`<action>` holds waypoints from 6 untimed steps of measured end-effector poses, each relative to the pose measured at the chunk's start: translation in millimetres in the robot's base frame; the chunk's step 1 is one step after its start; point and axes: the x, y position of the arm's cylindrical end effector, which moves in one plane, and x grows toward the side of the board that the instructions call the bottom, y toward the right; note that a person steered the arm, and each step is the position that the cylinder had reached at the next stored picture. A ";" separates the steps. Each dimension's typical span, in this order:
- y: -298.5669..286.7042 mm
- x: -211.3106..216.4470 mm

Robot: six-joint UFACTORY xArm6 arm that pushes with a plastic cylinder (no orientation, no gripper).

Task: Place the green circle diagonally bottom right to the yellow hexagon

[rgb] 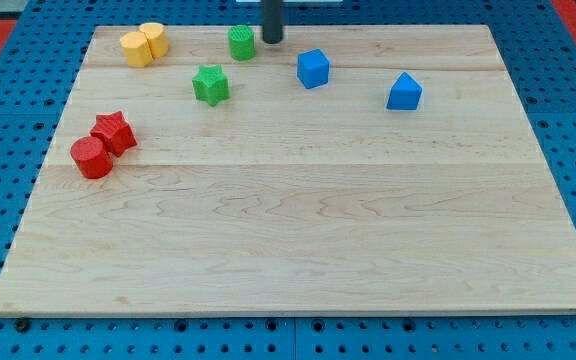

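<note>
Green circle: short upright cylinder near the board's top edge. My tip sits just to its right, close, contact unclear. No pincer on this rig, only the rod, nothing grasped. Yellow hexagon is top left, touching a yellow heart. Green star lies between, lower. Bare wood fills the bottom half.
</note>
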 end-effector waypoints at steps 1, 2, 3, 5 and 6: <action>-75.0 26.6; -90.5 40.2; -105.3 48.1; -164.7 34.3; -160.4 68.5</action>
